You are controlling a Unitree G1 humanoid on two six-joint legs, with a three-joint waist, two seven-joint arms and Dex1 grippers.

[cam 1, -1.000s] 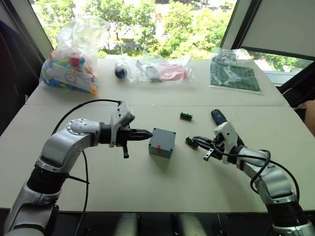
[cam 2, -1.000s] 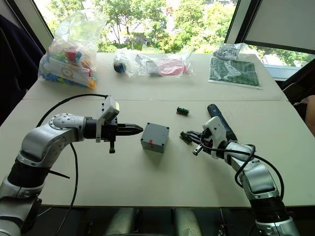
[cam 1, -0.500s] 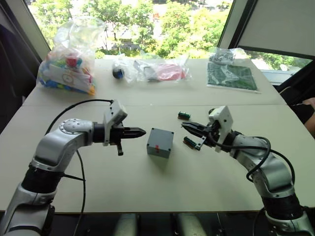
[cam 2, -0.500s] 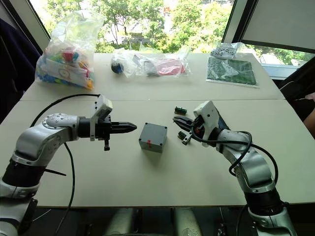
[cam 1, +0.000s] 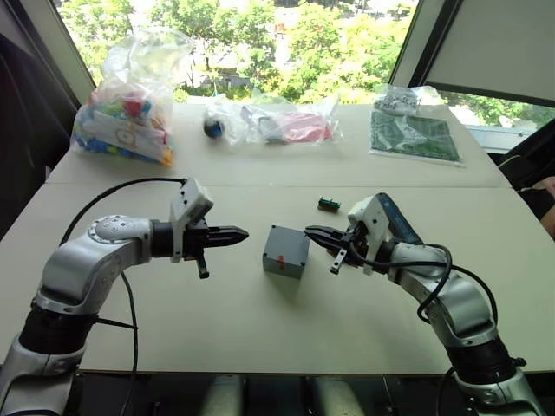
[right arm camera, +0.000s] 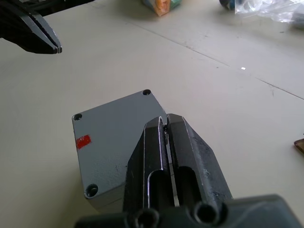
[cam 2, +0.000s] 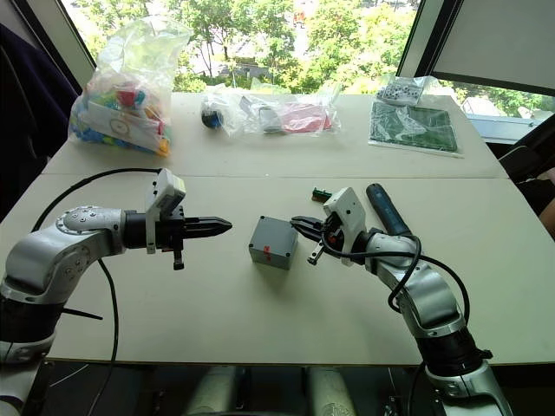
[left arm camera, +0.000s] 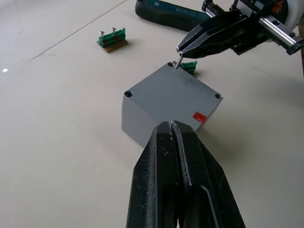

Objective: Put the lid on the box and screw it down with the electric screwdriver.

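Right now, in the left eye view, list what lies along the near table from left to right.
Left claw with black fingers → small grey square plastic box with a red mark → right claw with black fingers → long dark blue-black electric screwdriver.

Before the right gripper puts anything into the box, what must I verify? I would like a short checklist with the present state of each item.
1. Lid sits flush on the box: ok.
2. Right gripper pinches a small screw: ok.
3. Screw lined up with the corner hole: cannot tell.
4. Left gripper shut, apart from the box: ok.
5. Electric screwdriver in a gripper: not ok, it lies on the table.
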